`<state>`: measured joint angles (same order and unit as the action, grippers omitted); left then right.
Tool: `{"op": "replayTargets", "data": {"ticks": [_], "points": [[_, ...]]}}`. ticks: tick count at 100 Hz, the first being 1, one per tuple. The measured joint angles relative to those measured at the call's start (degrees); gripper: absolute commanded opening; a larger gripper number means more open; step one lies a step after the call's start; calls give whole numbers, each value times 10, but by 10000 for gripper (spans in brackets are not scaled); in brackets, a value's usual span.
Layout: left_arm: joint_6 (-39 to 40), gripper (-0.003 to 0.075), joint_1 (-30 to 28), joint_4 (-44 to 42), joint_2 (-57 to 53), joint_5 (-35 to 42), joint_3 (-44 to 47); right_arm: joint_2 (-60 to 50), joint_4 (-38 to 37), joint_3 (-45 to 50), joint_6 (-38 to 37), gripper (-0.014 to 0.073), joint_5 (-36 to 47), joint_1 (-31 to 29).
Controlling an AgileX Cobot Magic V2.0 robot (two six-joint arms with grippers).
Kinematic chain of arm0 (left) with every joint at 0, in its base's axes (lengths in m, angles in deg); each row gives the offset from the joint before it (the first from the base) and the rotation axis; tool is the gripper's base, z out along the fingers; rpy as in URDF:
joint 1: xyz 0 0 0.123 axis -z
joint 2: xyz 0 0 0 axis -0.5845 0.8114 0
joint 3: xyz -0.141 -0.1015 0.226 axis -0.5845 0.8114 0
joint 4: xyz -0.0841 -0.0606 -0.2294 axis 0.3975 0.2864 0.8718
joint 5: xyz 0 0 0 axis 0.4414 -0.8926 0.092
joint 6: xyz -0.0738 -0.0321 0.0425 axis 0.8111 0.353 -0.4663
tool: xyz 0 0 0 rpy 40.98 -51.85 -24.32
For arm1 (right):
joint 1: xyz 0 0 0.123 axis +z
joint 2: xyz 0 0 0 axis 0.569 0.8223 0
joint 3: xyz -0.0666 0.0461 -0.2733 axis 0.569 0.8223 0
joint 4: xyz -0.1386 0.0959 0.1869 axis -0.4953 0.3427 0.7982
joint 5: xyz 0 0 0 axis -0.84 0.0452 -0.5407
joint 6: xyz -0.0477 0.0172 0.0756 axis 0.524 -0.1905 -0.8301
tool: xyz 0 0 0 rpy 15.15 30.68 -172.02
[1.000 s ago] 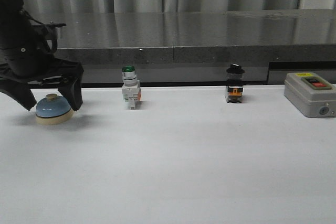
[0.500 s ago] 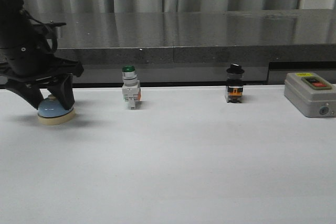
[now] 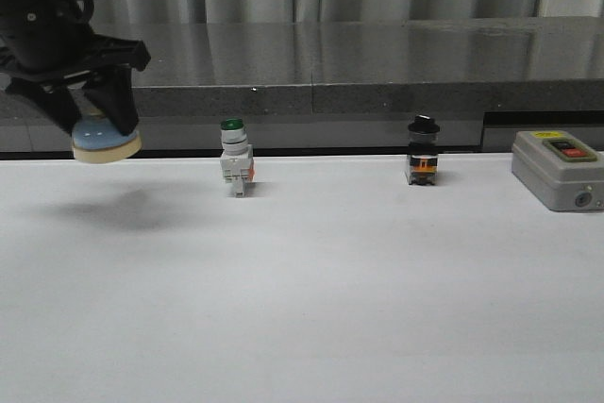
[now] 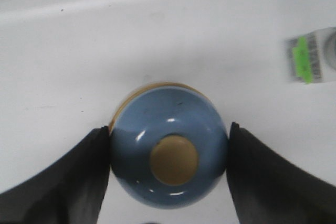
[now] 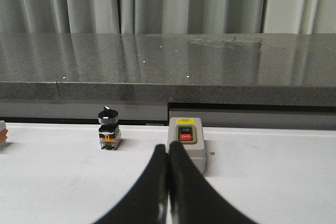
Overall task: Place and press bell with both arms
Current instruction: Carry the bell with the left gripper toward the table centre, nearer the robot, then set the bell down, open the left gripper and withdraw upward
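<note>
The light-blue bell (image 3: 104, 139) with its cream base hangs above the table at the far left, held by my left gripper (image 3: 92, 120). In the left wrist view the bell (image 4: 169, 150) sits between the two black fingers (image 4: 84, 171), which press on both sides of its dome; the cream button faces the camera. My right gripper (image 5: 168, 153) is shut and empty, its fingertips together in front of the grey box. The right arm does not show in the front view.
A green-capped white switch (image 3: 234, 165) stands left of centre on the white table (image 3: 311, 280). A black knob switch (image 3: 422, 150) stands right of centre. The grey box with a red button (image 3: 557, 169) sits at the far right. A dark stone ledge (image 3: 359, 63) runs behind.
My left gripper closed on the bell on the table, then lifted it up off the surface. The bell's shadow now lies on the table below it.
</note>
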<state>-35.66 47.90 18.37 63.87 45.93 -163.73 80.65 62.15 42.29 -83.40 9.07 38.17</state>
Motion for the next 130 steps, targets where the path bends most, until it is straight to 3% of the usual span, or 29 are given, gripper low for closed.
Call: {"op": "replayTargets", "data": {"ticks": [38, 66, 102, 130], "points": [[-14, 261, 137, 0, -39, -28, -2, 0, 0, 0, 0, -70, 0, 0], [-15, 262, 234, 0, 0, -18, -3, 0, 0, 0, 0, -70, 0, 0], [-15, 269, 272, 0, 73, -4, -25, 0, 0, 0, 0, -70, 0, 0], [-15, 477, 272, 0, 82, -3, -25, 0, 0, 0, 0, -70, 0, 0]]}}
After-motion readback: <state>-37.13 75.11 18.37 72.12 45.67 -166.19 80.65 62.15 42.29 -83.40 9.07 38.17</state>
